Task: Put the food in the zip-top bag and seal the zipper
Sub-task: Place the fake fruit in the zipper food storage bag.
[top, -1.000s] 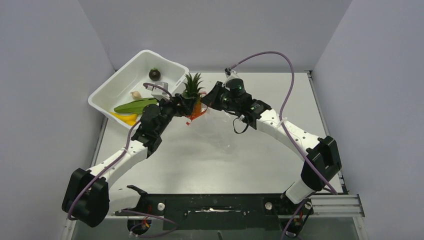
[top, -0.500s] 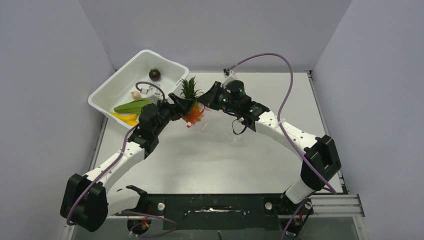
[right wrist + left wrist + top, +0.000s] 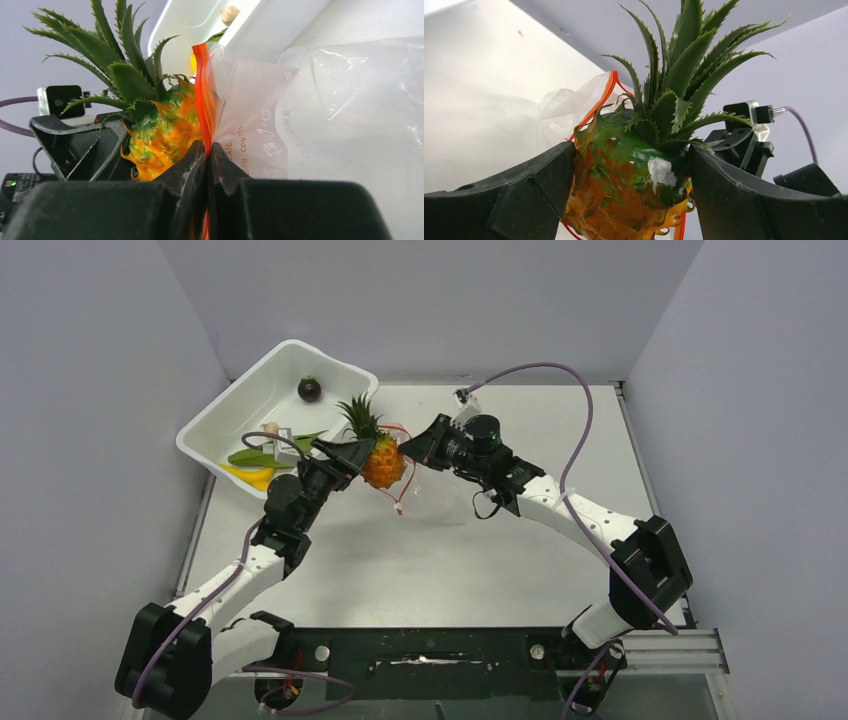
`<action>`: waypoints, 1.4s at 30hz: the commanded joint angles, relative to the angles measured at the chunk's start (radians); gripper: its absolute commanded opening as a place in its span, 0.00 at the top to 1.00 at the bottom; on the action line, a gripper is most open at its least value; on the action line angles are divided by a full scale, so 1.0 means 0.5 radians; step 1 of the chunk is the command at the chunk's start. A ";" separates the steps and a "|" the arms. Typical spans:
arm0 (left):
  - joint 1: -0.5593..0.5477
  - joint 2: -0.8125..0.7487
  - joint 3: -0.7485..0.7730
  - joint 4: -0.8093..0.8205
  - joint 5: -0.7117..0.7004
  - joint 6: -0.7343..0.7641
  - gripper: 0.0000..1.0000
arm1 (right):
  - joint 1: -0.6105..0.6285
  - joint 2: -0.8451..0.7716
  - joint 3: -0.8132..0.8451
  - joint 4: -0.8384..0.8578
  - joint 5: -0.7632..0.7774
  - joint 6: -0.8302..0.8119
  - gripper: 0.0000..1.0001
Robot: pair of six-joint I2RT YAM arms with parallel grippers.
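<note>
My left gripper (image 3: 366, 454) (image 3: 631, 156) is shut on the orange pineapple (image 3: 383, 462) (image 3: 621, 187), held above the table with its green crown (image 3: 358, 418) tilted toward the tub. My right gripper (image 3: 420, 447) (image 3: 207, 150) is shut on the red zipper (image 3: 203, 90) (image 3: 408, 472) of the clear zip-top bag (image 3: 320, 105) (image 3: 566, 102), which hangs limp from it. The red strip curves round the pineapple's far side (image 3: 603, 97). The pineapple (image 3: 162, 132) presses against the bag's mouth; I cannot tell whether it is inside.
A white tub (image 3: 232, 406) stands at the back left. It holds a yellow banana (image 3: 254, 478), a green leafy piece (image 3: 256, 454), a dark round fruit (image 3: 309, 390) and a small beige piece (image 3: 270, 428). Grey walls close in on three sides.
The left gripper has drawn back and tipped the pineapple, so its crown now leans left. The right gripper shifted slightly right with the zipper, and the bag's mouth swung round the fruit.
</note>
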 commanded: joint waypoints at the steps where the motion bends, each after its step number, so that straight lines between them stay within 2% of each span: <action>1: -0.024 -0.020 -0.014 0.544 0.037 0.064 0.82 | 0.006 -0.087 -0.047 0.276 -0.213 0.121 1.00; 6: -0.047 0.066 -0.217 0.926 0.002 0.199 0.82 | 0.006 -0.108 -0.108 0.448 -0.302 0.298 1.00; 8: -0.054 0.090 -0.213 0.939 0.043 0.295 0.82 | 0.003 -0.111 -0.115 0.468 -0.307 0.321 1.00; 17: -0.143 0.012 -0.055 0.394 -0.107 0.737 0.82 | -0.043 -0.138 -0.185 0.558 -0.288 0.395 1.00; 25: -0.197 0.005 0.064 0.052 -0.198 0.831 0.82 | -0.078 -0.141 -0.218 0.627 -0.304 0.408 1.00; 27: -0.197 -0.022 0.104 -0.009 -0.149 0.790 0.77 | -0.076 -0.144 -0.216 0.640 -0.302 0.384 1.00; 31: -0.196 -0.094 0.228 -0.120 0.057 0.656 0.46 | -0.084 -0.143 -0.270 0.745 -0.335 0.424 1.00; 32: -0.195 -0.110 0.270 -0.180 0.104 0.644 0.42 | -0.091 -0.145 -0.292 0.781 -0.343 0.448 1.00; 35: -0.195 -0.144 0.422 -0.482 0.200 0.633 0.37 | -0.125 -0.154 -0.354 0.894 -0.366 0.508 1.00; 39: -0.193 -0.192 0.567 -0.874 0.210 0.728 0.36 | -0.173 -0.184 -0.421 0.994 -0.374 0.548 1.00; 42: -0.187 -0.239 0.614 -1.019 0.243 0.751 0.34 | -0.204 -0.199 -0.451 1.027 -0.386 0.550 1.00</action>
